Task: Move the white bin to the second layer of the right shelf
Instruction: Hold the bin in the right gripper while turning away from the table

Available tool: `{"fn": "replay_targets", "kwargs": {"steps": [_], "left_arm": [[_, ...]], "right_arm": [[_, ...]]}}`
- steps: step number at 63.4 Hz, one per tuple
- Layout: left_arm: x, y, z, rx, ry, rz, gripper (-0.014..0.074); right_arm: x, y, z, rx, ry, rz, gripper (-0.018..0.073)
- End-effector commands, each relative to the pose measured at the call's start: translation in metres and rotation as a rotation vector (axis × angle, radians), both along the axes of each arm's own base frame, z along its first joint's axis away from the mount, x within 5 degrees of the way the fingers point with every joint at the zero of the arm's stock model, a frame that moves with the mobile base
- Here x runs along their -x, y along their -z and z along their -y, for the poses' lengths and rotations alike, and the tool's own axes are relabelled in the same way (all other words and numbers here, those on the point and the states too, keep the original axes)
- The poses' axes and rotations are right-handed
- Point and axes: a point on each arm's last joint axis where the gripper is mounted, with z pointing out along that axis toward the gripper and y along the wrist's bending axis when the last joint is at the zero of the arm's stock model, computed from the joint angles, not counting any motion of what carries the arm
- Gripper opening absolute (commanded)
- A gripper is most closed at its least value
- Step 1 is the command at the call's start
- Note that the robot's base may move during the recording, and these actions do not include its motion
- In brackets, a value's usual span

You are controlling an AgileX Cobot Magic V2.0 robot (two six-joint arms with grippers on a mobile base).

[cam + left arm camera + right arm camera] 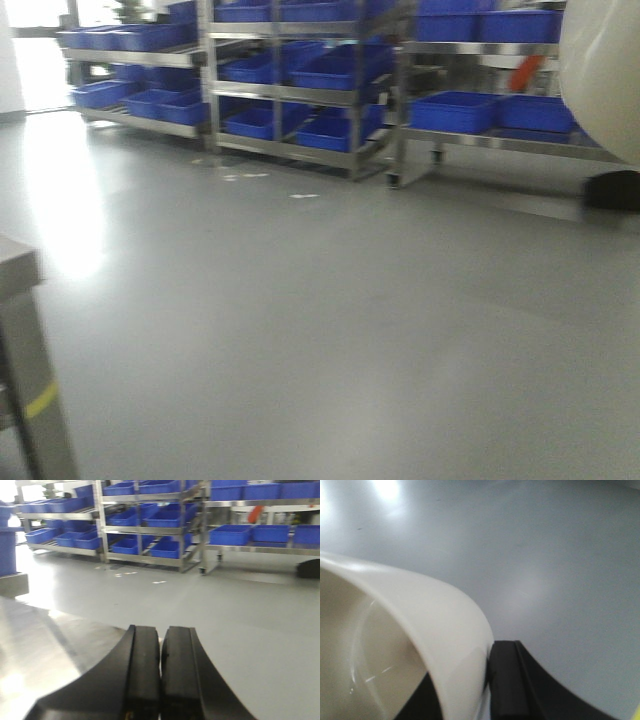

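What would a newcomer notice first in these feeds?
The white bin fills the right wrist view, its rim pinched in the right hand. Rows of blue crates on steel racks line the far side of the grey floor. The left hand is shut and empty.

Both my grippers, matte black, as their wrist cameras show them.

On my left gripper (161,635), at the bottom centre of the frame, I see two thick black fingers (142,680). Their inner faces are flat and their outer edges flare in a curve toward the lower corners. A tiny yellowish fleck (129,715) sits at the bottom edge. Of my right gripper (465,672) I see one black finger (507,685) at the lower middle, square-tipped with a raised ridge along it, and a dark sliver of the other further left.
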Motion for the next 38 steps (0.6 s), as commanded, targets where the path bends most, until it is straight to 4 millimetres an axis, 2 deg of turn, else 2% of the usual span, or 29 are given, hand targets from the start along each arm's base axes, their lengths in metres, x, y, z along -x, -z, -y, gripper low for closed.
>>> {"fn": "replay_targets", "kwargs": {"steps": [1, 38], "left_arm": [[-0.0003, 0.0039, -0.0002, 0.019, 0.000, 0.060, 0.0085], [-0.0003, 0.0039, -0.0002, 0.019, 0.000, 0.060, 0.0085]], "right_arm": [[-0.0013, -0.0178, 0.0006, -0.025, 0.009, 0.121, 0.0057], [-0.0012, -0.0172, 0.0007, -0.024, 0.009, 0.115, 0.0057]]}}
